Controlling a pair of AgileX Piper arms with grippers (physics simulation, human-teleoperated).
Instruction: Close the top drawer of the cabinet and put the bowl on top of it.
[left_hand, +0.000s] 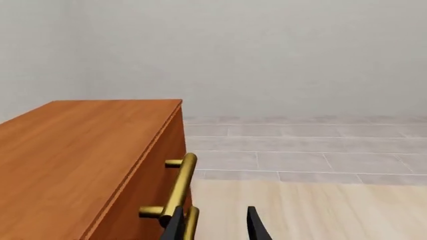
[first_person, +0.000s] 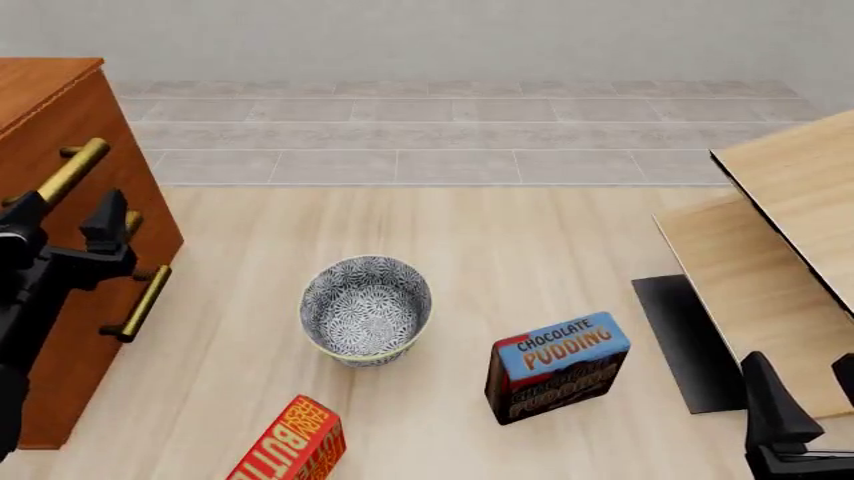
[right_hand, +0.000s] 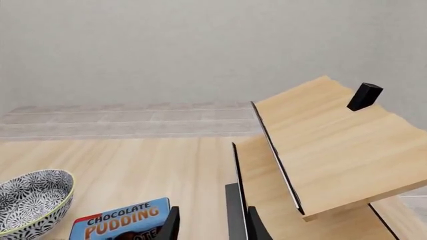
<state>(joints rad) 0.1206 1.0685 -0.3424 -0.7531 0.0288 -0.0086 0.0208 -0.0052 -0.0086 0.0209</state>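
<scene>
Left tool (first_person: 64, 215), jaws parted and empty, sits at the top drawer (first_person: 100, 170) handle to push; right tool (first_person: 814, 400), parted and empty, waits well right of the bowl (first_person: 364, 308).

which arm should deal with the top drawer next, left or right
Left. The left hand is already at the cabinet, open, right by the top drawer and its brass handle. The right hand sits at the far side near the pale wood furniture, well away.
</scene>
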